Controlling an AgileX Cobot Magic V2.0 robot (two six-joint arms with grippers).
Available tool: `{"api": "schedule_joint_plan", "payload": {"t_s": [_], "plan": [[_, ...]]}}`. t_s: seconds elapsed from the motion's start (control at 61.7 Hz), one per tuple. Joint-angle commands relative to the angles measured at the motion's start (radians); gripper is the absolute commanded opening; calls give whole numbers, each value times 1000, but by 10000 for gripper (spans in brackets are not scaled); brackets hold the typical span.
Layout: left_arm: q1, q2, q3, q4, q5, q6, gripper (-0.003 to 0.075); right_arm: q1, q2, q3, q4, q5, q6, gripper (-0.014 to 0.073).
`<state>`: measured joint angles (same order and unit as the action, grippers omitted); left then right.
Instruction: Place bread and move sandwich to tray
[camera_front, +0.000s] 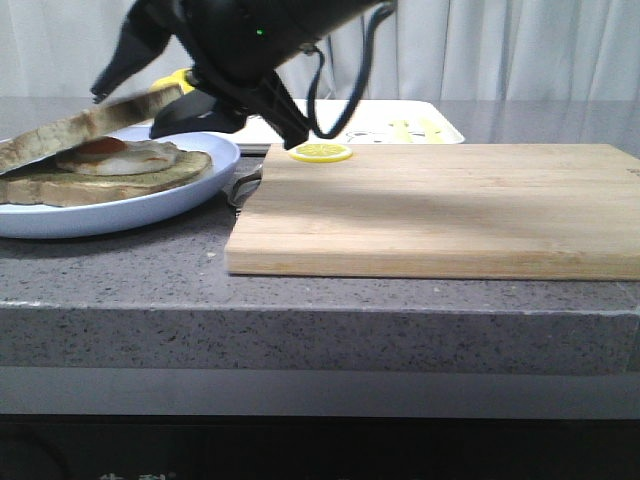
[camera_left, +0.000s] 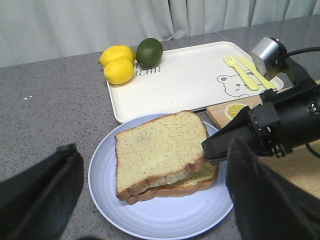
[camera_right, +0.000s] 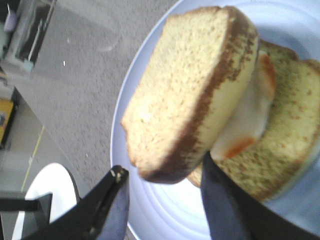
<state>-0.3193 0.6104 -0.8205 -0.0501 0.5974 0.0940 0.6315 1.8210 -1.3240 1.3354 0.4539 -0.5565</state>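
Front, left wrist and right wrist views of a speckled grey bench (camera_front: 400, 300). The pale blue plate (camera_front: 120, 215) rests on the bench at the robot's left, just beside the wooden cutting board (camera_front: 450, 210), and carries the sandwich (camera_left: 167, 155). The lower slice (camera_front: 110, 185) lies flat on the plate with the fried egg (camera_front: 125, 155) on top of it, its orange yolk visible in the front and right wrist views. The bread (camera_front: 85, 130), the upper slice, sits tilted over the egg: its edge nearest the right gripper (camera_front: 190, 105) is raised, while its far edge slopes down towards the plate rim. In the right wrist view the right gripper (camera_right: 165, 185) stands with its jaws spread moderately apart on either side of the crust of the bread (camera_right: 192, 95); one finger (camera_right: 220, 200) lies against the crust, the other finger (camera_right: 107, 195) just clear of it, so the slice is not clamped. The left gripper (camera_left: 150, 200) hangs above the near side of the plate (camera_left: 160, 220) with its jaws wide apart and nothing between them. The white tray (camera_left: 185, 82) lies beyond the plate, well apart from the sandwich; it bears a bear print (camera_left: 231, 85), a yellow fork and knife (camera_left: 247, 72), two lemons (camera_left: 119, 64) and a lime (camera_left: 149, 52). A lemon slice (camera_front: 321, 152) rests on the far corner of the cutting board.
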Motion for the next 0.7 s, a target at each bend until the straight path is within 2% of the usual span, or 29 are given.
{"api": "schedule_joint_plan", "payload": {"t_s": [0.0, 0.259, 0.568, 0.681], "plan": [[-8, 6, -26, 0, -82, -9, 566, -48, -55, -37, -41, 86, 10, 367], [-8, 6, -26, 17, -72, -9, 566, -149, -147, -37, -336, 235, 125, 363], [-8, 6, -26, 17, -72, -9, 566, -164, -440, -37, -972, 395, 411, 362], [-8, 6, -26, 17, -72, -9, 566, -164, -570, -28, -1103, 456, 467, 362]]}}
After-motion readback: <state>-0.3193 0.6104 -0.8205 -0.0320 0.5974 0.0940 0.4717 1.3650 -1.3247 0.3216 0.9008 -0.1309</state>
